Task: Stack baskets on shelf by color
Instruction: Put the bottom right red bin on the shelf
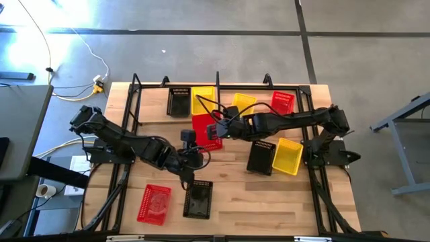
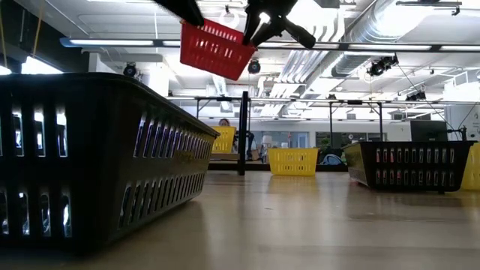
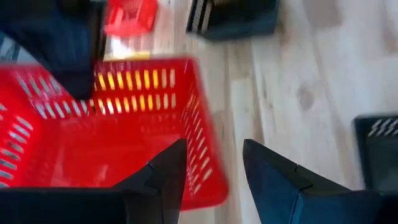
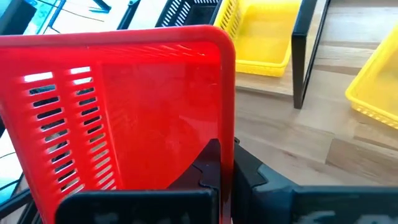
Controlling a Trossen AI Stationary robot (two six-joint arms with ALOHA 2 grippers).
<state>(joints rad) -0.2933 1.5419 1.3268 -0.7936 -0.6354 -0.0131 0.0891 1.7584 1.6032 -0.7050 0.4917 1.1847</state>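
The right gripper [image 1: 216, 130] holds a red basket [image 1: 205, 132] by one wall, its fingers closed on the rim, and the low view shows this basket lifted clear above the counter [image 1: 269, 202] and tilted. The left gripper [image 1: 190, 158] is near the same basket, on its front side; in the left wrist view its fingers [image 3: 163, 180] stand narrowly apart around the basket's end wall, but I cannot tell whether they really press it. The shelf [image 1: 153, 101] runs along the far edge of the counter and already carries a black basket [image 1: 178, 101], two yellow baskets [image 1: 203, 99] and another red basket [image 1: 283, 101]. I judge the step in hand is to pass the lifted basket from the right gripper to the left. To do it well, the right arm should hold the basket still until the left gripper has closed on it, and then let go. The left gripper should close on the basket's wall and take it over.
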